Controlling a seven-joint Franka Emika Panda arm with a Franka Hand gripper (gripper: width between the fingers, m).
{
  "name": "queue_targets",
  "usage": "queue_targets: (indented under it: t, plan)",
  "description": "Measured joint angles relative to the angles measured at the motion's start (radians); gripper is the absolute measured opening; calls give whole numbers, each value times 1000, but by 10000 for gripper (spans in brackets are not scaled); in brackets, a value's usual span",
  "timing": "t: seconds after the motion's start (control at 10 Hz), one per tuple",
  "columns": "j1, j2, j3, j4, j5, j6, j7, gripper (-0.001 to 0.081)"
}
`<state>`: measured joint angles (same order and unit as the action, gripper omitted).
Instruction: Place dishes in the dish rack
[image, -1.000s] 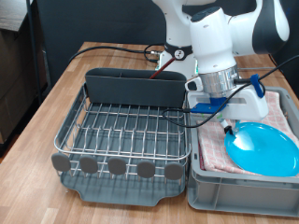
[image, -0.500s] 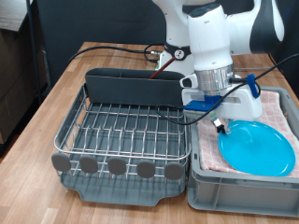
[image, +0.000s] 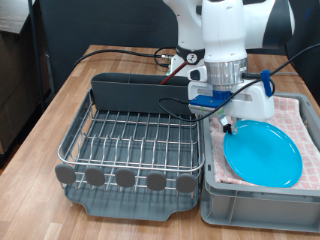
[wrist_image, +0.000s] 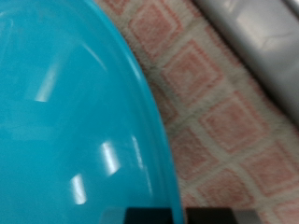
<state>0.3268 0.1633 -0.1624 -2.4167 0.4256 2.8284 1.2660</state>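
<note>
While pinching the plate (image: 262, 154) at its rim nearest the dish rack (image: 130, 150), gripper (image: 229, 126) lifting it tilted above the crate (image: 215, 195) and cloth (wrist_image: 224, 103); rack lying toward the exterior view's left.

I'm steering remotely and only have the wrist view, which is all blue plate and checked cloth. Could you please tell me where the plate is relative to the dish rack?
Observer: In the exterior view the plate hangs tilted over the cloth-lined crate, at the rack's right.
Operator: Is the gripper on it?
Observer: The gripper meets the plate's upper-left rim.
Operator: Anything in the rack yet?
Observer: No dishes show on its wire grid.
</note>
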Motion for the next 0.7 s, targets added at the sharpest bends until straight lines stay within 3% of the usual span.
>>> queue_targets:
  t: [0.3,0.7]
  plan:
    - [12,-69,-40,-14,-222,-68,143,24]
    - [12,-164,-45,-32,-405,-159,232,23]
